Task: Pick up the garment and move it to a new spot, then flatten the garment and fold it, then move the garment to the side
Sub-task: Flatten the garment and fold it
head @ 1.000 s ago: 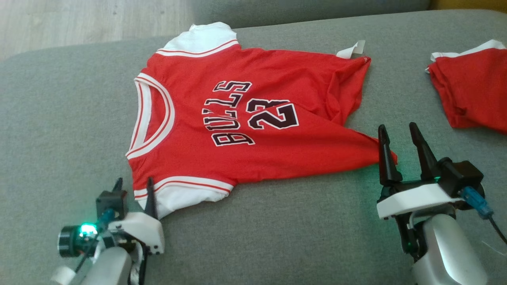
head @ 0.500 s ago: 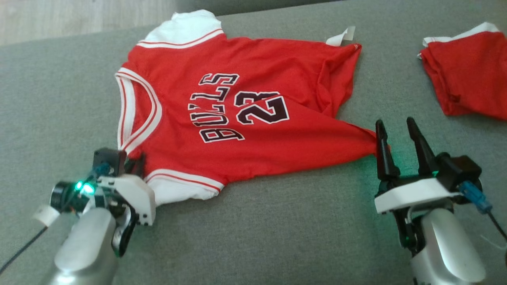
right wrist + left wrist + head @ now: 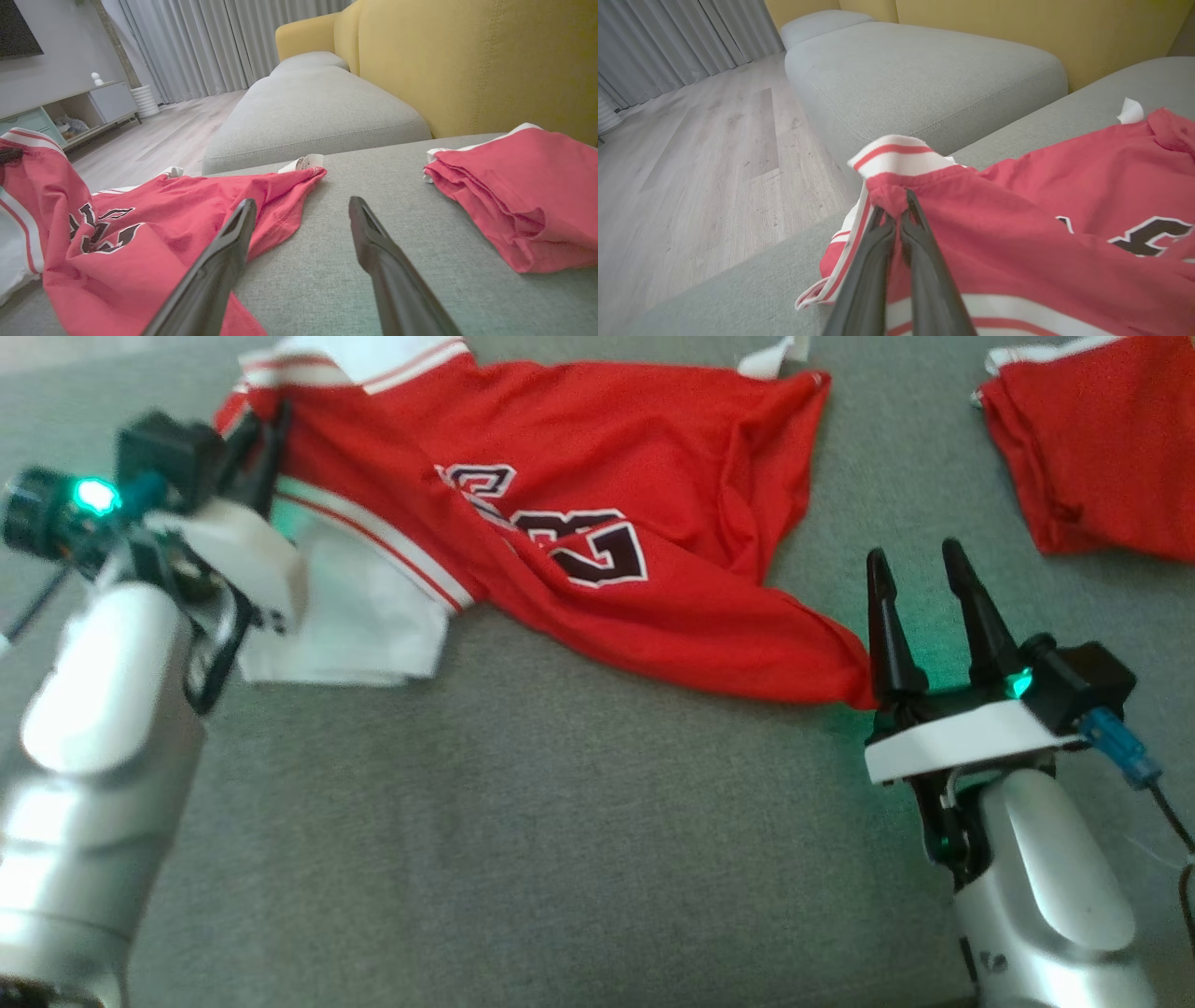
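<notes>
You have a grey sofa cushion point(image 3: 560, 821) under everything here. The red jersey point(image 3: 672, 467) lies rumpled across it (one shoulder is raised off the fabric, the hem end is down). To the jersey's right, well apart from it, a second red garment point(image 3: 1092, 457) rests folded on the same cushion.

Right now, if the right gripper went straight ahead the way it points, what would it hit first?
Likely only bare grey sofa cushion: the open right gripper points between the red Bulls jersey and the folded red garment. Depth is unclear.
</notes>
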`<state>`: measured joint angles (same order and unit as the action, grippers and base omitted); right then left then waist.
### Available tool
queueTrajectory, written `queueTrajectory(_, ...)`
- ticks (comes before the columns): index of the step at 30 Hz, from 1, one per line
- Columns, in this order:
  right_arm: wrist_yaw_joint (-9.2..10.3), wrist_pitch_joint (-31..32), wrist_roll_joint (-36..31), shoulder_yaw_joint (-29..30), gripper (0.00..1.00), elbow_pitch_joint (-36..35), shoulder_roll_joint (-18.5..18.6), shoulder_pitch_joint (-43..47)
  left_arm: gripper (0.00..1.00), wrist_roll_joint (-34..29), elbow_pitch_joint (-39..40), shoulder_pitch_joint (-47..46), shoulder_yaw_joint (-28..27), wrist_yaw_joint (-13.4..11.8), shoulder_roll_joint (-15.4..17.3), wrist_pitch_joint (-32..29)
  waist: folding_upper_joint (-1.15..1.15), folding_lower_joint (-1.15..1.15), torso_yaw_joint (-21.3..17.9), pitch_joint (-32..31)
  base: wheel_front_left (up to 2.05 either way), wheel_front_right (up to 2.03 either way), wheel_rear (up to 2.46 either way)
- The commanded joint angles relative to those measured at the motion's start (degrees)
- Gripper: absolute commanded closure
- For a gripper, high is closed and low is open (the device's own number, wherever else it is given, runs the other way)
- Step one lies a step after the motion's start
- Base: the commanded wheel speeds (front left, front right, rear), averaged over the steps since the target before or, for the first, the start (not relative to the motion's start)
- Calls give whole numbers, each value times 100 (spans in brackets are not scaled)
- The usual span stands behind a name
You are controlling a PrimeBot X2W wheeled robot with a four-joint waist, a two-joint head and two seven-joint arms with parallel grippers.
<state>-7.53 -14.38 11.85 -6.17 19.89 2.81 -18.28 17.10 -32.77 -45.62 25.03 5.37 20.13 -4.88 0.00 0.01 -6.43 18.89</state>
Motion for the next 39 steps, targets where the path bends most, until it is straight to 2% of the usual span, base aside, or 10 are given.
queueTrajectory(1, 4, -61, 57, -147, 0, -223, 7, -156, 100, -55, -9, -437, -135, 50, 313, 34, 0, -1, -194, 241, 0, 0, 0)
queueTrajectory(8, 4, -62, 167, -210, 0, -324, 7, -270, 100, -214, -572, -1106, 94, 135, 407, 230, 0, -1, -405, 563, 0, 0, 0)
queueTrajectory(9, 4, -62, 178, -205, 0, -338, 7, -276, 86, -234, -663, -1168, 122, 139, 399, 288, 0, -1, -408, 585, 0, 0, 0)
queueTrajectory(10, 4, -62, 182, -199, 0, -350, 7, -279, 0, -258, -767, -1225, 145, 139, 396, 338, 0, -1, -407, 603, 0, 0, 0)
queueTrajectory(17, 4, -62, 157, -148, 0, -384, 7, -265, 0, -299, -1178, -1338, 241, 110, 283, 709, 0, -1, -245, 567, 0, 0, 0)
queueTrajectory(24, 4, -62, 21, -97, 0, -393, 7, -186, 0, -161, -1232, -893, 243, 23, 125, 1272, 0, -1, 101, 222, 0, 0, 0)
queueTrajectory(33, 4, -62, -72, 17, 0, -335, 7, 145, 0, 172, -814, 413, 115, -405, -120, 1738, 0, -1, 513, -399, 0, 0, 0)
queueTrajectory(39, 4, -62, -113, 48, 0, -353, 7, 317, 0, 383, -438, 1130, 37, -643, -257, 1818, 0, -1, 559, -523, 0, 0, 0)
